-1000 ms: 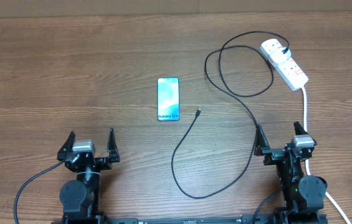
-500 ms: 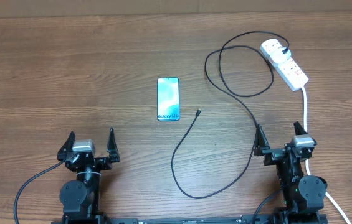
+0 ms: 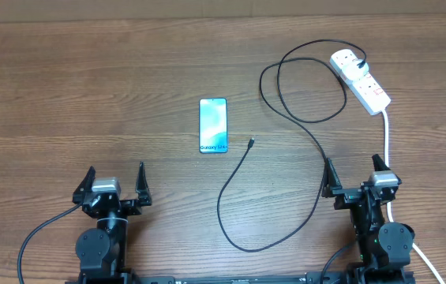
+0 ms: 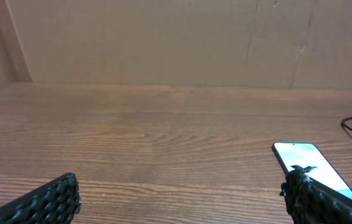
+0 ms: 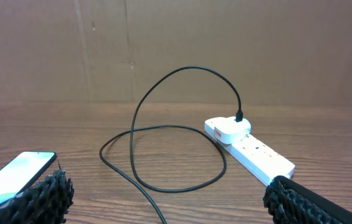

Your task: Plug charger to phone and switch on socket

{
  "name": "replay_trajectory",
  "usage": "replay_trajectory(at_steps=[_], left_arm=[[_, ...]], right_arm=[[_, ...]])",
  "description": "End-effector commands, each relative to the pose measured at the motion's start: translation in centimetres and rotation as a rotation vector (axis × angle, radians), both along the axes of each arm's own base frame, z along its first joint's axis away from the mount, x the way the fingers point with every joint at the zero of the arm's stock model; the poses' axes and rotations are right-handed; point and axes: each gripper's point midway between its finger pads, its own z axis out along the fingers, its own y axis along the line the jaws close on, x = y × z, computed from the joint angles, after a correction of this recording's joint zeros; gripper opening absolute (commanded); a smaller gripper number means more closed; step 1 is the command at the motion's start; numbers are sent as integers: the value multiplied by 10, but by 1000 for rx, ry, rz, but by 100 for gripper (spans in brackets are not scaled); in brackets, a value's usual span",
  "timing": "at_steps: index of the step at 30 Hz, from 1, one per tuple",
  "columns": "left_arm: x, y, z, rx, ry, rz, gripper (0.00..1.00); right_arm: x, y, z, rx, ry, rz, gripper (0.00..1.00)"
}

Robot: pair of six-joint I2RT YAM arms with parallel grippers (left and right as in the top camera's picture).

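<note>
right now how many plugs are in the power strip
1: the charger's white plug sits at the far end of the power strip. The rest of the strip looks empty, and nothing seems hidden.

a brown wooden bench (image 3: 88,95) with a fine lengthwise grain fills the scene. along its far edge stands a plain cardboard wall (image 4: 163,37), creased by a few upright folds. the light is soft and even, leaving only faint shadows on the wood.

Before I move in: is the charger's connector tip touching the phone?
Apart. The overhead view shows bare table between the connector tip and the phone.
</note>
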Motion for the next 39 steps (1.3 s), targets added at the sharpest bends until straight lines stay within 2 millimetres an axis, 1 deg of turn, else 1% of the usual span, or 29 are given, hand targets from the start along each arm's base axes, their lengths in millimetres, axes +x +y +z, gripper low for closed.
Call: replay_trajectory(at_steps=[1,34,36,37,38,39], left_arm=[[0,1,0,6,-5,1,100],[0,2,0,7,-5,7,100],[-1,13,3,12,-15,73,100],[-1,17,8,13,-35,92,100],[-1,15,15,5,-66,82,100],[0,7,21,-31,-92,39,100]], right_arm=[[0,0,-2,3,-4,-4,100],[0,0,-2,3,-4,-4,100],[0,0,-2,3,-4,-4,100],[0,0,-2,3,-4,-4,100],[0,0,-2,3,-4,-4,100],[0,0,-2,3,-4,-4,100]])
